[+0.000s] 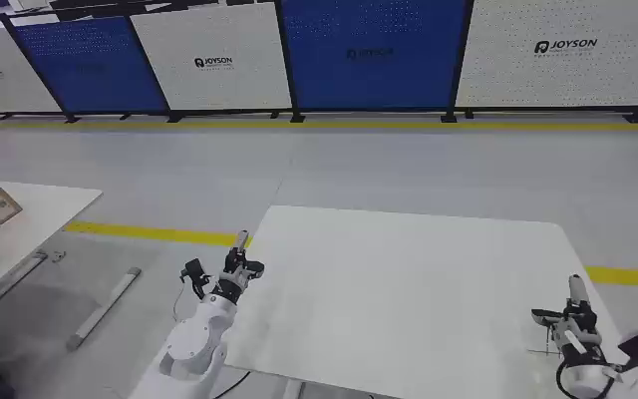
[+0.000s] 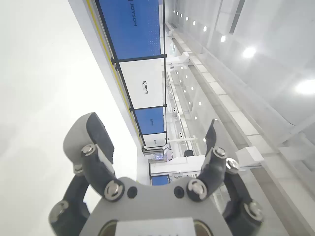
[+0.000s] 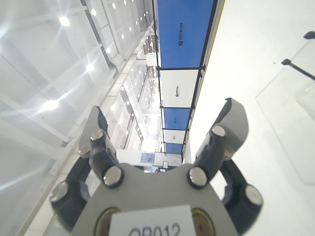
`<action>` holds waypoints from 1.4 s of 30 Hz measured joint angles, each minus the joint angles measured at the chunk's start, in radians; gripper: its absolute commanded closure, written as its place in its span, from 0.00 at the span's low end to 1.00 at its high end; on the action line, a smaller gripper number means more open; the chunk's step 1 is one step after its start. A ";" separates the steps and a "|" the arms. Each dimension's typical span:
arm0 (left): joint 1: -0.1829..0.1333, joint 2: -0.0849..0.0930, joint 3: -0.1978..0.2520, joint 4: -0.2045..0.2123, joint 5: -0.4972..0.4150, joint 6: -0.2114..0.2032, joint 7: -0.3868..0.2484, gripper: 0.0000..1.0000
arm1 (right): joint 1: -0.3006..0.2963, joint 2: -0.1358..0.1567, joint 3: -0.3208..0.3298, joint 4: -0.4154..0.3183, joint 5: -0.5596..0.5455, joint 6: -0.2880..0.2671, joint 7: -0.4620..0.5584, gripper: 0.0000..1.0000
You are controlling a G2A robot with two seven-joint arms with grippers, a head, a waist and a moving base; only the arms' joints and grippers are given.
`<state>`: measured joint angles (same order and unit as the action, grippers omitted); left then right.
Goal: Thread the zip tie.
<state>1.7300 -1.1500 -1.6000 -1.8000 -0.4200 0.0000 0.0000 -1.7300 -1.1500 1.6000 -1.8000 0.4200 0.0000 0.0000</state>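
Black zip tie (image 3: 297,70) lies at a clear tray (image 3: 283,124) near the spread, empty right gripper (image 3: 163,109); left gripper (image 2: 155,126) also spread, so probably pinch its tail squarely first.

A white surface (image 1: 399,289) stands on the grey floor. The left gripper (image 1: 240,242) sits at the surface's left edge and the right gripper (image 1: 575,287) at its right edge. A thin dark line beside the right gripper is possibly the zip tie (image 1: 543,351).
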 measured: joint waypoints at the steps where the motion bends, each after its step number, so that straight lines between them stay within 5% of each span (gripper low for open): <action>1: 0.000 0.000 0.000 0.000 0.000 0.000 0.000 0.22 | 0.000 0.000 0.000 0.000 0.000 0.000 0.000 0.22; 2: 0.000 0.000 0.000 0.000 0.000 0.000 0.000 0.00 | 0.000 0.000 0.000 0.000 0.000 0.000 0.000 0.00; 8: 0.000 0.000 0.000 0.000 0.000 0.000 0.000 0.00 | -0.011 0.009 0.018 -0.023 -0.098 0.013 0.077 0.00; 16: 0.000 0.000 0.000 0.000 0.000 0.000 0.000 0.00 | -0.039 0.034 0.165 -0.029 -0.144 0.035 0.379 0.00; 32: 0.000 0.000 0.000 0.000 0.000 0.000 0.000 0.00 | -0.028 0.043 0.176 -0.036 -0.155 0.037 0.381 0.00; 37: 0.000 0.000 0.000 0.000 0.000 0.000 0.000 0.00 | 0.034 0.082 0.282 0.001 -0.319 0.024 0.722 0.00; 42: 0.000 0.000 0.000 0.000 0.000 0.000 0.000 0.00 | 0.122 0.114 0.306 0.059 -0.417 0.000 1.026 0.00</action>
<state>1.7300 -1.1500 -1.6000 -1.8000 -0.4200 0.0000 0.0000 -1.6079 -1.0358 1.9058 -1.7405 0.0028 -0.0002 1.0263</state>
